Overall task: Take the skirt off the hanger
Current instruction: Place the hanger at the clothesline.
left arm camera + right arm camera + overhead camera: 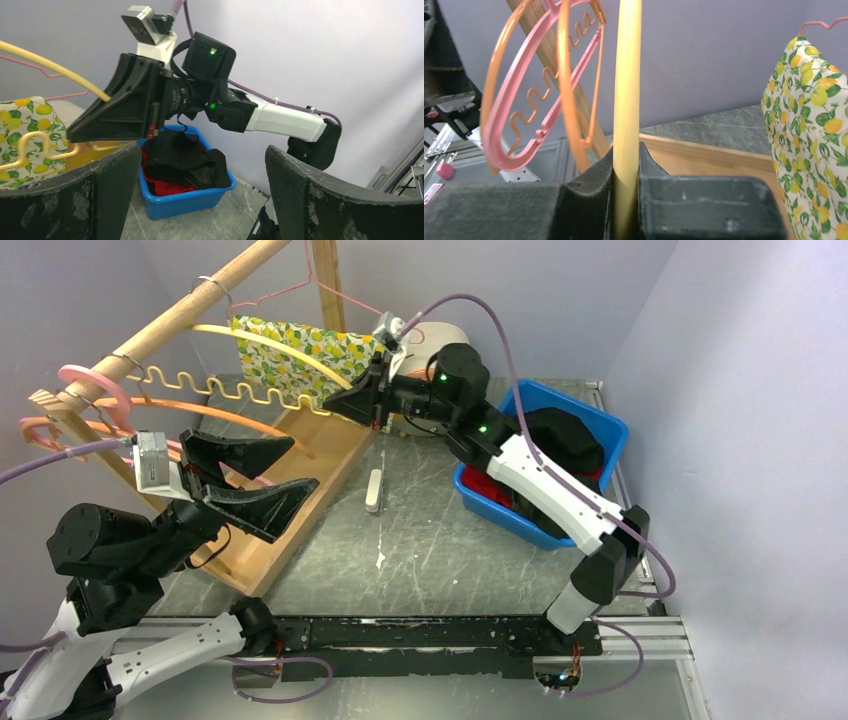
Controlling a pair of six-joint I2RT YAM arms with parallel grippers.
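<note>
1. On the wooden rail (170, 320) at back left, find the empty yellow hanger (262, 338) in front of the lemon-print skirt (290, 360), above the rack's wooden base and just beside the right gripper (335, 400).
2. Note the right gripper's jaws, pinched tight on the yellow hanger's curved arm close to the skirt's edge. Treat this grip as the mover: hold firm, without twisting, to slide the hanger along the rail.
3. Note the left gripper (300, 465): jaws spread wide, empty, beside the orange hangers (250, 420) and the pink hanger (95, 380), well apart from the skirt.
4. Judge the step in hand as sliding the yellow hanger along the rail with the right gripper. If bringing the left gripper across later, rise over the orange hangers rather than pushing through them, to avoid hooking a wire loop.
5. Later, aim for a free lower edge of the skirt, away from the yellow wavy bar. Take cloth only, never wire, and bite deep enough to avoid slipping off a thin fold.
6. Fastening of skirt to hanger: unclear from these views. Begin with a gentle pull down, watching for a snag on the hanger before committing.
7. Keep both arms from crowding: little room between the rack upright and the blue bin (600, 430) of dark and red garments.
</note>
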